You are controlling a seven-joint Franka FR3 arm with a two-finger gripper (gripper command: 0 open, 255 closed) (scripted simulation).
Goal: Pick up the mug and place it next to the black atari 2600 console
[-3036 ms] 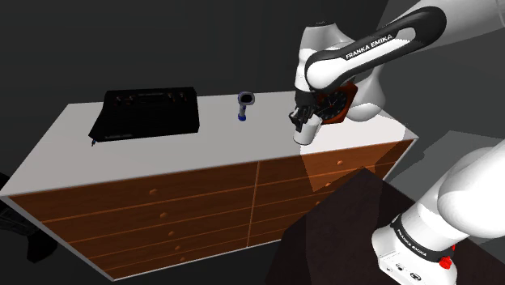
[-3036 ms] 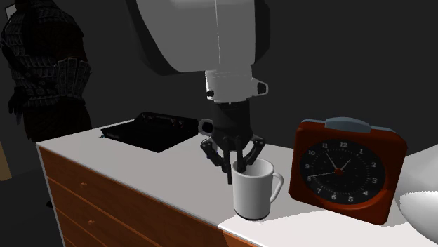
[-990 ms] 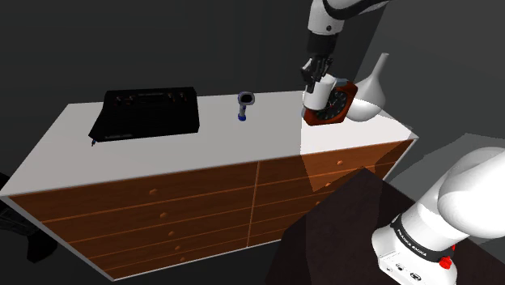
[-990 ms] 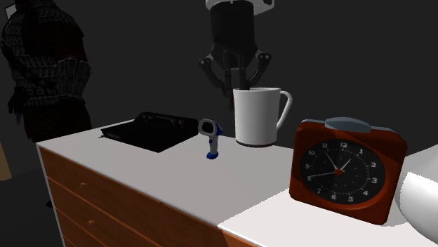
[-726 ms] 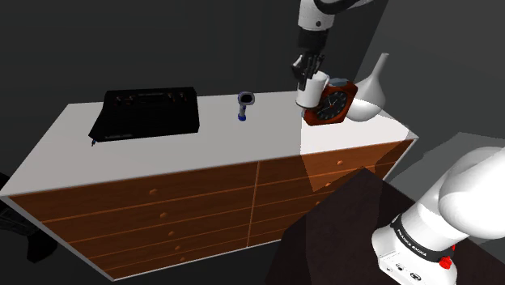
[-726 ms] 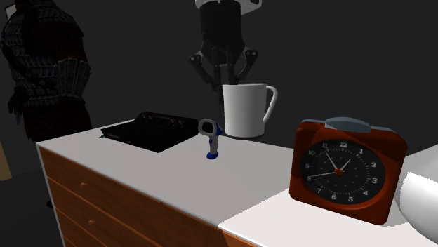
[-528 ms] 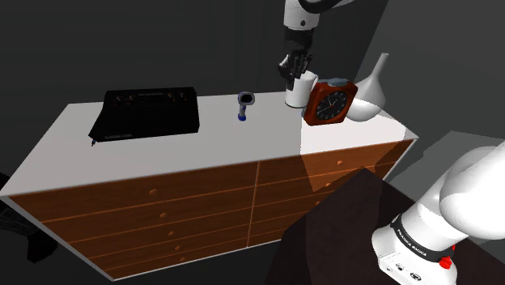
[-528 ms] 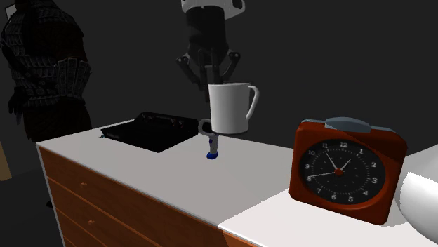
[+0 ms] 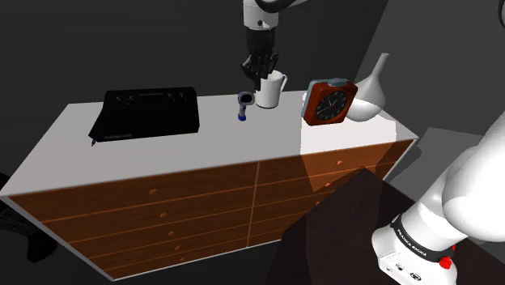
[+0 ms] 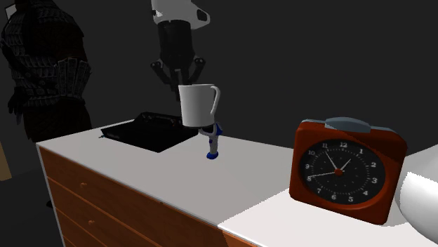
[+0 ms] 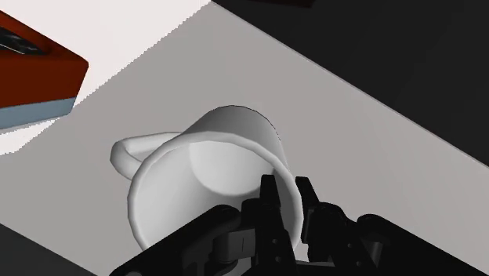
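The pincer [image 9: 260,66] is clenched on the rim of the white mug [image 9: 271,90]. In the wrist view one black finger [image 11: 270,205] sits inside the cup and the other outside, with the wall nipped between them. The mug hangs upright from that grip, its long axis vertical, directly at 6 o'clock below the pincer. In the second exterior view its base floats clear of the white surface [image 9: 202,146], and its handle sticks out toward 3 o'clock.

The relation that matters is mug to target. In the shoulder view the black console [image 9: 146,111] lies at about 9 o'clock from the mug, well apart from it, and its long side runs from 9 to 3 along the surface. Between the two stands a small blue-and-white gadget [image 9: 244,104], just beside the mug at roughly 8 o'clock. Bare surface separates it from the console's near end. The red-cased clock [image 9: 329,102] and the white vase [image 9: 372,91] are off at 3 o'clock, away from the route.

By my reading the lift is done and the carry is under way. The mug needs to travel on toward 9 o'clock, high enough to clear the gadget, and then come down on the open strip at the console's 3 o'clock end. The rim-only pinch looks like the weak point, because a quick sideways move could swing the mug.
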